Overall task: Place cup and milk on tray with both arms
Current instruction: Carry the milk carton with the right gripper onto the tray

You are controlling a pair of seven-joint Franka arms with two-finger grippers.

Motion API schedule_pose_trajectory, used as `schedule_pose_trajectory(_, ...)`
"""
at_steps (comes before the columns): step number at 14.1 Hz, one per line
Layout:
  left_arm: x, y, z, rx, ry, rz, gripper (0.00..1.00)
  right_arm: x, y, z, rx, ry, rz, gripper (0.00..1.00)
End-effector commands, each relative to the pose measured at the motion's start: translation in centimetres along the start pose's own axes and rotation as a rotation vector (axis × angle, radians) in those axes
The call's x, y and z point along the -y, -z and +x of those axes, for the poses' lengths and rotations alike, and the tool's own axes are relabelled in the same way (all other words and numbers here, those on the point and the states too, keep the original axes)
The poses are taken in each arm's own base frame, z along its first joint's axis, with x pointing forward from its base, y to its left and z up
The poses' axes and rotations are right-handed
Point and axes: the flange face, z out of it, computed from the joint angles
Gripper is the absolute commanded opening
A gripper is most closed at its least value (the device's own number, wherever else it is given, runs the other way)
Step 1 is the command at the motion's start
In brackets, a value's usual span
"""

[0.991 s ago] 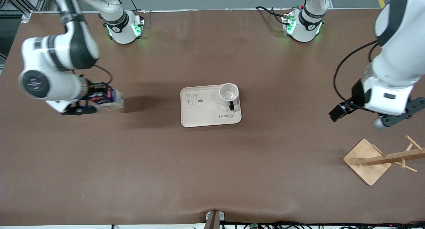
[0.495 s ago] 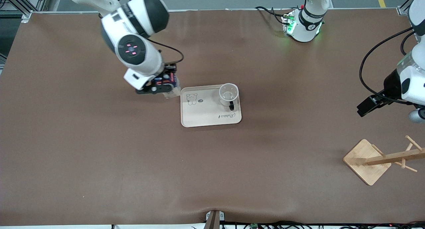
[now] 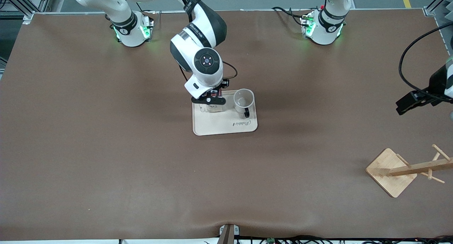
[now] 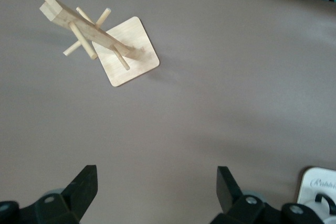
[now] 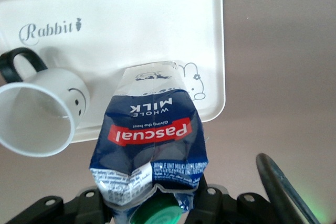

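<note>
Right gripper [image 3: 211, 103] fingers clamped on the milk [image 5: 149, 140] near its cap, over the tray [image 3: 219, 125] corner by the rabbit drawing. Carton is light and soft, creases easily. Cup [image 3: 244, 100] on tray. Left gripper [image 4: 155, 190] moves, fingers apart, over the bench's left-arm end.

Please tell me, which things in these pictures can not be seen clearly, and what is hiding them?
- Milk: front view, almost all covered by the right arm; whether its base touches the tray cannot be told.
- Right gripper: right wrist view, the carton hides where its fingers grip.
- Left gripper: front view, cut off by the picture's edge.
- Cup: left wrist view, only its handle shows at the edge.
- Wooden rack: front view, its top is cut off.
</note>
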Motion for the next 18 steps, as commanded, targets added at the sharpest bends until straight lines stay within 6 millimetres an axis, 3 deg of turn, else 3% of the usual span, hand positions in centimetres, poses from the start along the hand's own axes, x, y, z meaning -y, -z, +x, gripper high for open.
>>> schedule_pose_trajectory(1, 2.4, 1.5, -2.3, 0.024, -0.049, -0.037, 1.00, -0.1, 0.3, 0.5, 0.023, -0.038, 0.009, 0.15)
schedule_pose_trajectory(4, 1.6, 1.5, -5.3, 0.045, -0.062, -0.055, 1.00, -0.9, -0.1, 2.1, 0.017, -0.068, 0.015, 0.32)
schedule_pose_trajectory(5, 1.0, 1.6, -6.2, 0.049, -0.075, -0.053, 1.00, -1.2, -0.8, 2.9, 0.017, -0.083, 0.016, 0.53)
schedule_pose_trajectory(6, 0.5, 1.8, -7.1, 0.050, -0.086, -0.052, 1.00, -1.4, -1.2, 3.3, 0.023, -0.098, 0.016, 0.87)
schedule_pose_trajectory(7, 0.2, 1.8, -7.8, 0.053, -0.089, -0.053, 1.00, -1.4, -1.2, 3.3, 0.023, -0.098, 0.016, 1.00)
schedule_pose_trajectory(10, -0.2, 2.0, -9.0, 0.055, -0.093, -0.056, 1.00, -1.4, -0.1, 2.9, 0.016, -0.096, 0.023, 1.00)
schedule_pose_trajectory(11, -0.4, 1.9, -9.1, 0.059, -0.092, -0.061, 1.00, -1.2, 1.3, 2.9, -0.008, -0.085, 0.033, 1.00)
schedule_pose_trajectory(12, -0.8, 2.1, -9.3, 0.059, -0.099, -0.068, 1.00, -1.8, 4.2, 3.0, -0.045, -0.080, 0.052, 1.00)
schedule_pose_trajectory(14, -1.2, 2.1, -9.4, 0.059, -0.089, -0.066, 1.00, -5.1, 7.7, 5.0, -0.032, -0.129, 0.052, 1.00)
schedule_pose_trajectory(16, -1.8, 1.9, -9.4, 0.064, -0.071, -0.064, 1.00, -6.9, 12.3, 4.9, -0.029, -0.140, 0.044, 1.00)
schedule_pose_trajectory(18, -2.6, 2.0, -9.4, 0.059, -0.053, -0.061, 1.00, -10.3, 15.6, 6.1, -0.026, -0.184, 0.050, 1.00)
